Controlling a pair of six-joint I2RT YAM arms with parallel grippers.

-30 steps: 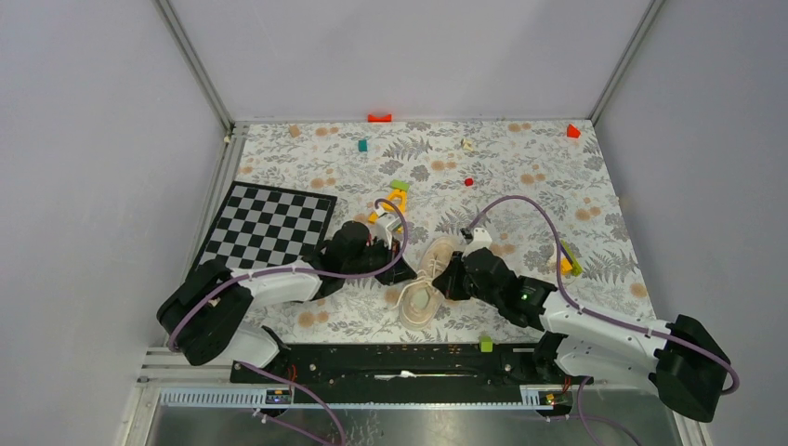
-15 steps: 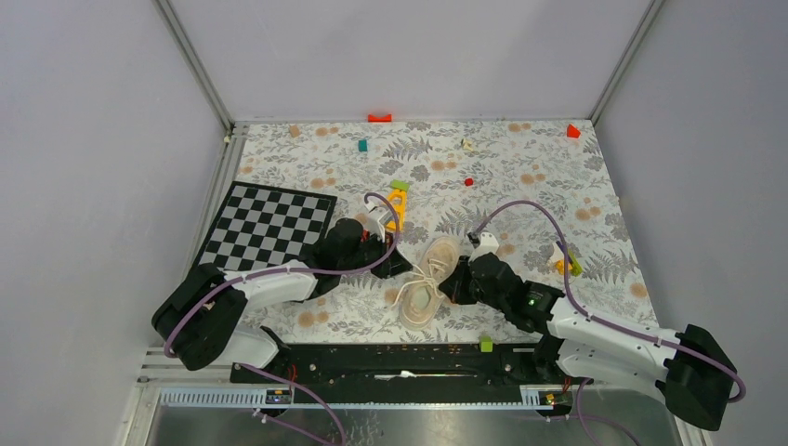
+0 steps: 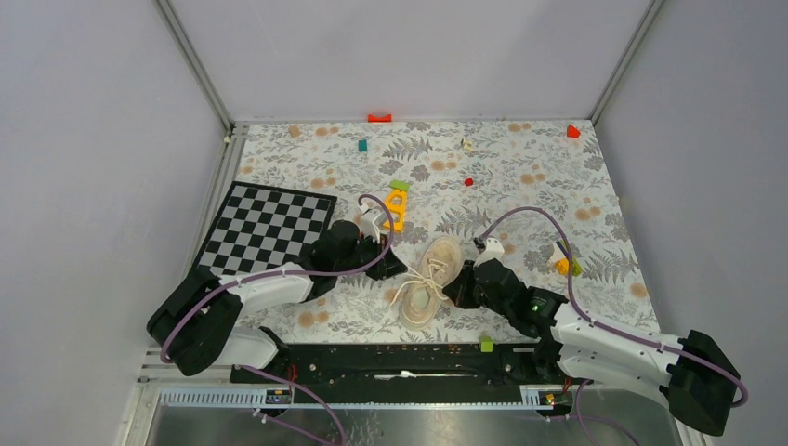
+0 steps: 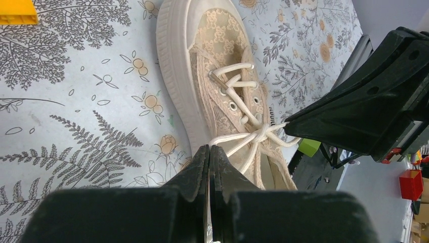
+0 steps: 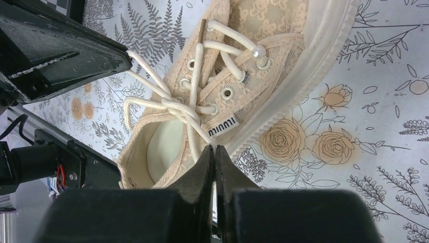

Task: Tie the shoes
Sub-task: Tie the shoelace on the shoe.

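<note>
Arms draw apart: left gripper (image 3: 398, 270) toward nine o'clock, right gripper (image 3: 453, 286) toward four, each clamped on the laces (image 4: 255, 134); bow on the sneaker (image 3: 429, 279) is being pulled tight.

shoe (image 3: 429, 279) | cream lace-fabric sneaker | upright, toe far-right | pale laces (image 5: 177, 107) knotted in a bow, loops drawn sideways

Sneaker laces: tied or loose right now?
Knotted. The laces form a knot on the sneaker, with loops drawn to the left tool and right tool, each shut on one. It is a bow, still being pulled tight.
</note>
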